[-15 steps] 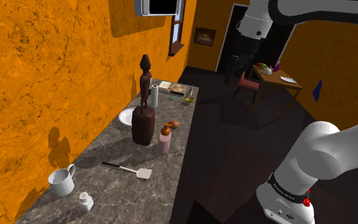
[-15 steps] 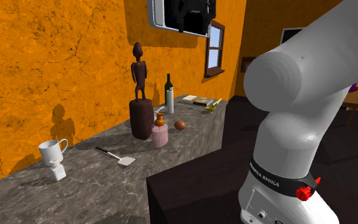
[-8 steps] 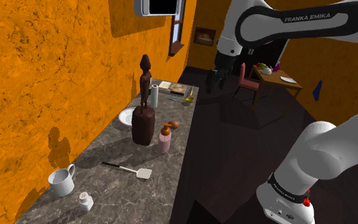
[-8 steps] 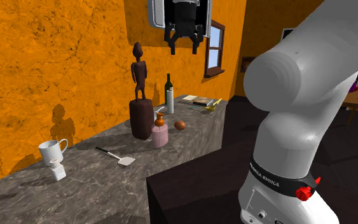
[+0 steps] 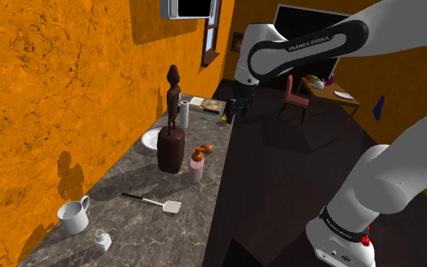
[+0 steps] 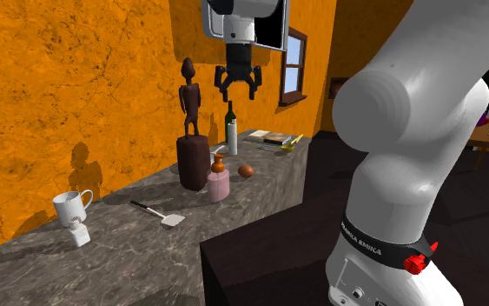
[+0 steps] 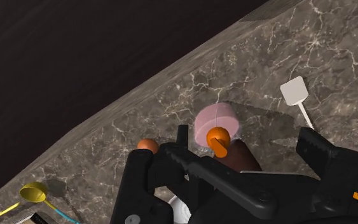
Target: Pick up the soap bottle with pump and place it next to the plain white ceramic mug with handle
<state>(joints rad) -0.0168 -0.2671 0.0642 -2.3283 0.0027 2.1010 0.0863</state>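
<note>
My claw [image 6: 237,89] hangs in the air above the far half of the table [image 5: 139,227], fingers spread wide apart with nothing between them. In the second exterior view it sits over the dark bottle [image 6: 230,128], about level with the head of the statue [image 6: 191,130].

The soap bottle [image 5: 196,165] is pink with an orange pump. It stands upright on the table, just beside the statue's dark base and close to the table's open edge. A small brown ball [image 5: 207,149] lies just behind it. Looking down from the wrist, I see the soap bottle's orange pump [image 7: 218,137] between the two black fingers [image 7: 182,136], well below them and untouched.

The mug [image 5: 73,216] is white, handle turned toward the statue. It stands near the orange wall at the table's near end, well apart from the soap bottle. A small white shaker [image 5: 102,241] stands just beside the mug. A spatula [image 5: 155,202] lies flat between the mug and the soap bottle.
</note>
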